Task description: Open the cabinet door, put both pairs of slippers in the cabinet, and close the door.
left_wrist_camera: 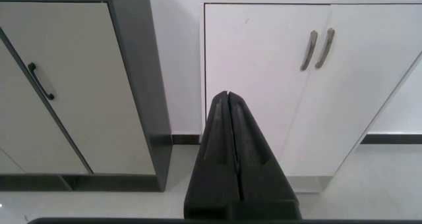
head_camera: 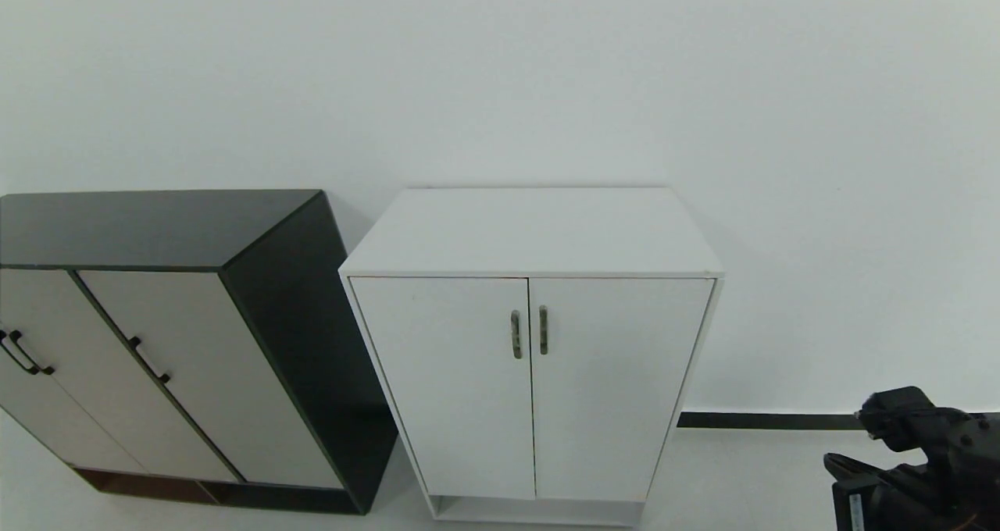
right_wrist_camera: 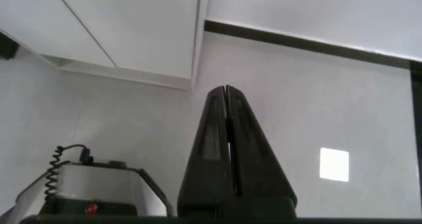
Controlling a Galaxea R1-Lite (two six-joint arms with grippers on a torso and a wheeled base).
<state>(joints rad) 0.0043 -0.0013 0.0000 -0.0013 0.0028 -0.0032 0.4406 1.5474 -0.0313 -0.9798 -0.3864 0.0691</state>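
One white cabinet [head_camera: 453,390] stands shut against the wall [head_camera: 500,78].

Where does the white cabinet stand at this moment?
In the head view the white cabinet stands in the middle, against the wall, both doors shut; the dark cabinet stands beside it on the robot's left.

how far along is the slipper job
Done: nothing; the white cabinet has both doors shut. In hand: nothing; the left gripper and right gripper are shut and empty, short of the handles. Left: open a door, put both slipper pairs in, close it.
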